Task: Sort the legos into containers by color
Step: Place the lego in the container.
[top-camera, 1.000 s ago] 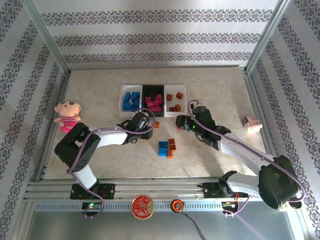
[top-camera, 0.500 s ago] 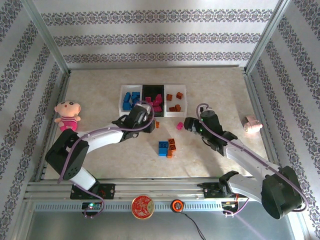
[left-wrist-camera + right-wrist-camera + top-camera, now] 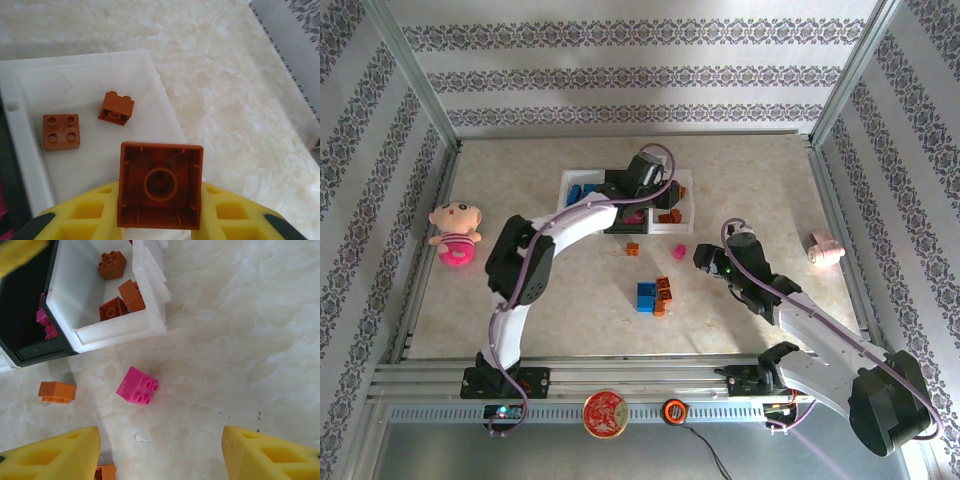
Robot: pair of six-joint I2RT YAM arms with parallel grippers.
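Left end effector (image 3: pixel 160 212) brought over right white container (image 3: pixel 165 100) — orange lego (image 3: pixel 160 185) clamped, release due; right end effector (image 3: pixel 160 455) wide open, empty.

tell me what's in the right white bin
The white bin holds orange legos: four lie on its floor in the right wrist view. The left end effector holds a fifth orange lego above it. From above, the left arm covers part of the bin.
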